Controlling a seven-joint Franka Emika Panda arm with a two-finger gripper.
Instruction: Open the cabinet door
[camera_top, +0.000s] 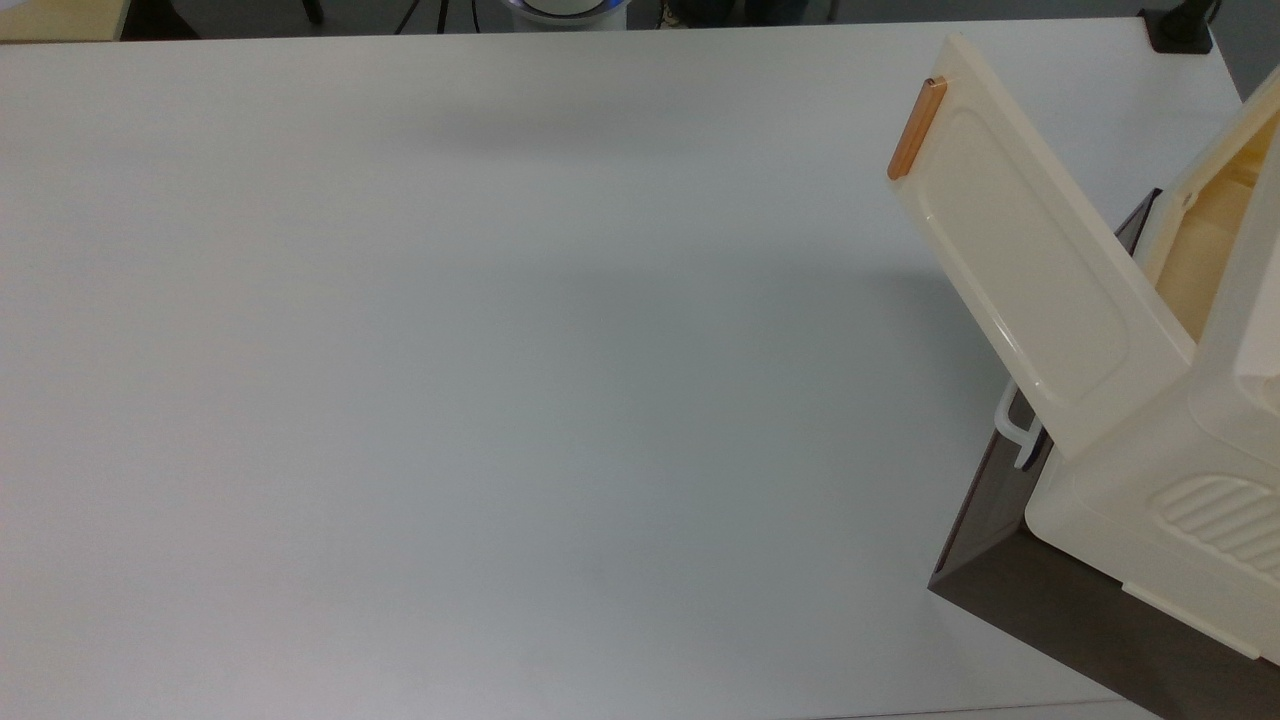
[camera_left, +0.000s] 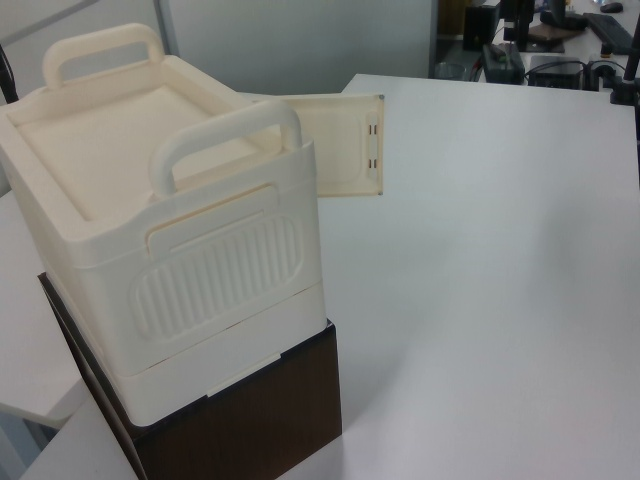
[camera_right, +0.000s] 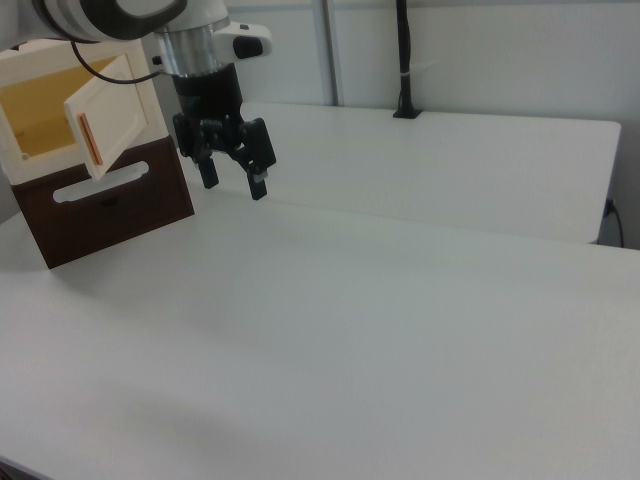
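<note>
Hanging wide-open, gripper (camera_right: 233, 173) sits apart from swung-out cabinet door (camera_right: 108, 112), right view's right.

One cream box (camera_left: 170, 240) with two top handles and one door (camera_top: 1030, 250), which carries one orange bar (camera_top: 917, 128). One brown cabinet (camera_right: 100, 205) under the box, with one white loop handle (camera_top: 1012, 425). One gripper (camera_right: 232, 180) with two fingers, beside the door, above one table (camera_top: 450, 350).

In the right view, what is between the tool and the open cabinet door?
Nothing: in the right view, an open gap separates the tool from the cabinet door.
</note>
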